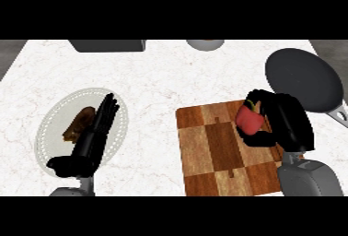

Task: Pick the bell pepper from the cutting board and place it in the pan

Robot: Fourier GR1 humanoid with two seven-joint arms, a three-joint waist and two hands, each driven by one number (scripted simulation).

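Observation:
A red bell pepper point(249, 120) lies on the right part of the checkered wooden cutting board point(217, 156). My right hand point(289, 122) is curled round the pepper from its right side, thumb below it and fingers above. The dark round pan point(304, 79) sits just beyond the board at the far right, its handle point(337, 116) pointing toward the right edge. My left hand point(95, 133) rests open with straight fingers over a white plate point(51, 124) at the left.
A brown food item point(77, 124) lies on the white plate, partly under my left hand. A dark grey object point(108, 45) and a pale round object point(205, 44) sit at the counter's far edge. The counter point(170, 78) is white marble.

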